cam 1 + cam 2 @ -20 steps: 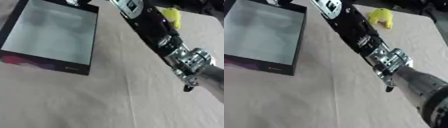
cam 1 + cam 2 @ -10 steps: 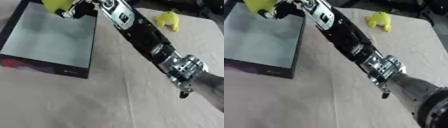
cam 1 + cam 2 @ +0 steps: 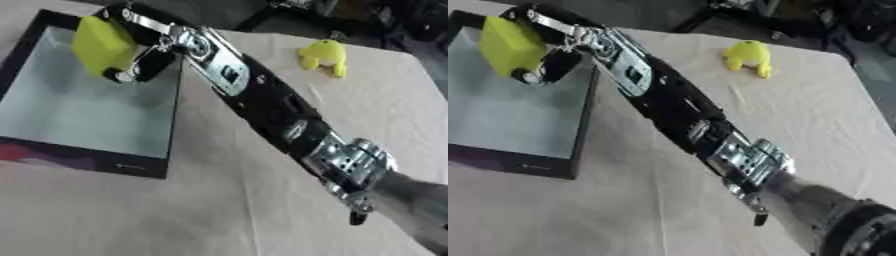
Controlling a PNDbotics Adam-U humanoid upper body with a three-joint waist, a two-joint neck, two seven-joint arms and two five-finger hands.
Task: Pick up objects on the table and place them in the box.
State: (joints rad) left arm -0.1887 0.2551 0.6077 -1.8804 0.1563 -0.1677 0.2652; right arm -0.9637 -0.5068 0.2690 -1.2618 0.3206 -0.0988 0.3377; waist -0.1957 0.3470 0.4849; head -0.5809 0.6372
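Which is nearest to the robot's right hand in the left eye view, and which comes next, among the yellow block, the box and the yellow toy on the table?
1. Yellow block: held in the right hand, over the box.
2. Box: directly beneath the hand, at the left.
3. Yellow toy: on the table's far right side, well apart.

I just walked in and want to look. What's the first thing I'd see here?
A long black and silver arm stretches from the lower right across the table to the upper left. Its robot hand holds a yellow block over the open box on the left. One more yellow thing sits on the cloth at the far right.
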